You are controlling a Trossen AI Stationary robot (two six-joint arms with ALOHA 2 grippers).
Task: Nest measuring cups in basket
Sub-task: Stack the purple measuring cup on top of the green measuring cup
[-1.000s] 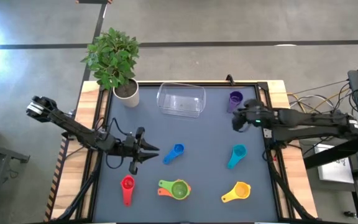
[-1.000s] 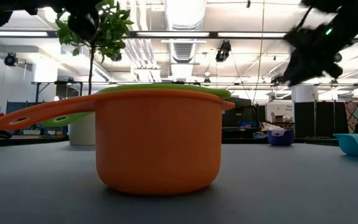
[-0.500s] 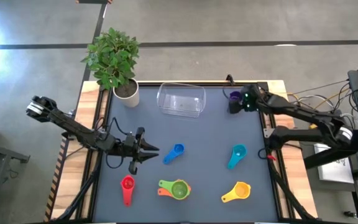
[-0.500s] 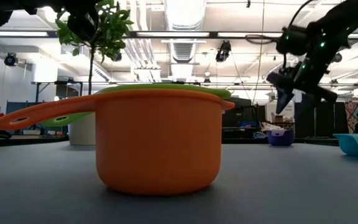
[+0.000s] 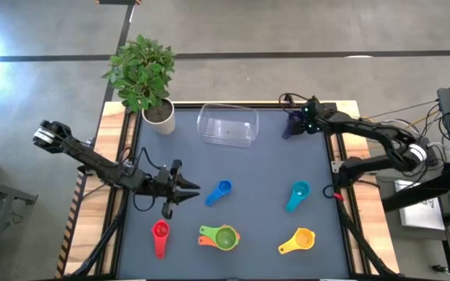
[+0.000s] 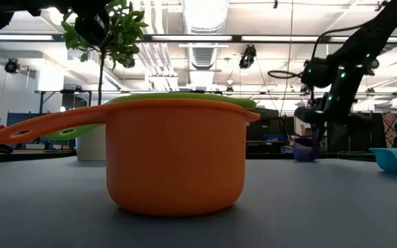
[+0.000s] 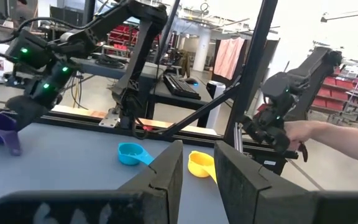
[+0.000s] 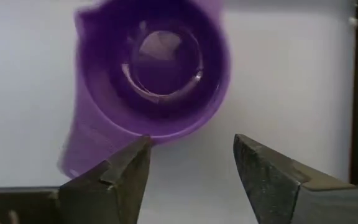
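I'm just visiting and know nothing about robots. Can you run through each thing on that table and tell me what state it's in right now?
Basket: upright, no cups inside.
Purple cup: upright, open side up, not gripped.
Right gripper: open, above the purple cup.
Left gripper: open, holding nothing, beside the blue cup.
Blue cup: lying loose.
Teal cup: lying loose.
Red cup: lying loose.
Yellow cup: lying loose.
Green cup: nested in the orange cup.
Potted plant: upright.

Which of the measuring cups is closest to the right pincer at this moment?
The purple cup, at the table's far right corner. The right pincer hangs open directly above it; the other cups lie far from it, nearer the front.
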